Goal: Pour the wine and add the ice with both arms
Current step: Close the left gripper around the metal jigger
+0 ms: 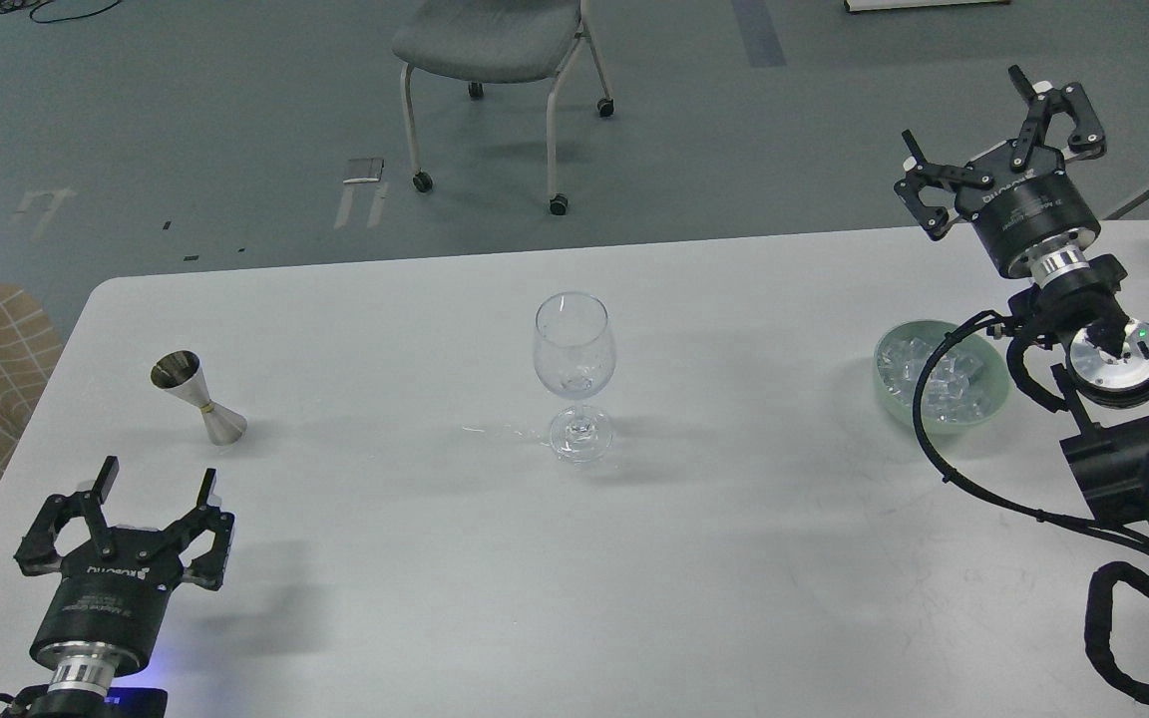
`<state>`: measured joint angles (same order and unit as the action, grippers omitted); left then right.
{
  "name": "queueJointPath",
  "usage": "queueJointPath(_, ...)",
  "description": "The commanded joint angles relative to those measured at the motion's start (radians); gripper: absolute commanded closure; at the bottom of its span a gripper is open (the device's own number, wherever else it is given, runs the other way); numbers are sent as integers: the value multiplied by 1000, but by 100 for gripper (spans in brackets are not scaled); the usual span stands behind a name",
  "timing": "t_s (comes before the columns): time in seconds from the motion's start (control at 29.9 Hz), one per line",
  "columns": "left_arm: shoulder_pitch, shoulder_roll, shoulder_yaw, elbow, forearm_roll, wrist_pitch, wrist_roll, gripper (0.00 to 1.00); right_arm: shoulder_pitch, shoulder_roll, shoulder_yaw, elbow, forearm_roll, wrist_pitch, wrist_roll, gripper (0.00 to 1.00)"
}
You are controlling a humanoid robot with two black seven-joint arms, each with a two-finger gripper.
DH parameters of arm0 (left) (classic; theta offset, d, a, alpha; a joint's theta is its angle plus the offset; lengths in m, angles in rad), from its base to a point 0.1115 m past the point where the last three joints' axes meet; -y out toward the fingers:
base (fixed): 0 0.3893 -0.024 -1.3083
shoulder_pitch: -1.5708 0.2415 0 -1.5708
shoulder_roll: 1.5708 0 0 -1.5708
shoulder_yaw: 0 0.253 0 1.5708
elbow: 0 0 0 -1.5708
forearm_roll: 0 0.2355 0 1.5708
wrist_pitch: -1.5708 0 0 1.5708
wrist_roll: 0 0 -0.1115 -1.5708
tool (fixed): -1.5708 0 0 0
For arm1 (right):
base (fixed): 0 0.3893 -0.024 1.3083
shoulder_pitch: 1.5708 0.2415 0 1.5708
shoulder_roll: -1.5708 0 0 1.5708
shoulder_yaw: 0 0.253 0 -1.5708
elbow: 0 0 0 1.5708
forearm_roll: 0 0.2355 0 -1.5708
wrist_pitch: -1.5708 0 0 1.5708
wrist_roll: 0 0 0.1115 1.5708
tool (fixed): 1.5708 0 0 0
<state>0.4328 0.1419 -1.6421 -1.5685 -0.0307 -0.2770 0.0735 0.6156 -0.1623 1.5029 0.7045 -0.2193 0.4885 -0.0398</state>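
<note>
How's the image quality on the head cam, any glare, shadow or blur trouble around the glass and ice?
Head view: sharp, no motion blur. Soft light; faint shadows fall right of the wine glass and the steel jigger. The glass is nearly see-through, traced only by rim and base glints. Ice in the green bowl merges into glare; cubes hard to separate, partly hidden by the right arm's cable.

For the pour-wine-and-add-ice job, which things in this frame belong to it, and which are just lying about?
Part of the job:
- wine glass, upright at the table's middle
- steel jigger, upright on the left
- ice in the green bowl
- left claw and right claw, both open and empty

Just lying about:
- grey chair on the floor beyond the table
</note>
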Motion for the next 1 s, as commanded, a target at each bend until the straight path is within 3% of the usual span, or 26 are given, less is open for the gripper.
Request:
queueJointPath(0.0, -20, -4, -4, -2, -20, 22, 80, 19, -2, 1, 0, 1, 0, 0, 0, 0)
queueJointPath(0.03, -28, -7, -5, -2, -38, 45, 122, 19, -4, 1, 0, 1, 0, 0, 0, 0)
queueJointPath(0.1, -41, -7, -8, -1, -78, 79, 147, 19, -10, 1, 0, 1, 0, 0, 0, 0)
queueJointPath(0.43, -155, -74, -58, 27, -112, 211, 121, 26, -13, 1, -1, 0, 0, 0, 0, 0)
queueJointPath(0.5, -181, -81, -71, 50, -106, 242, 120, 35, -13, 1, -1, -2, 0, 0, 0, 0)
queueJointPath(0.8, -291, -55, -71, 246, -98, 245, 86, 48, -14, 4, -3, -2, -2, 0, 0, 0)
queueJointPath(0.97, -328, -45, -67, 263, -97, 246, 84, 49, -24, 4, -3, -2, 0, 0, 0, 0)
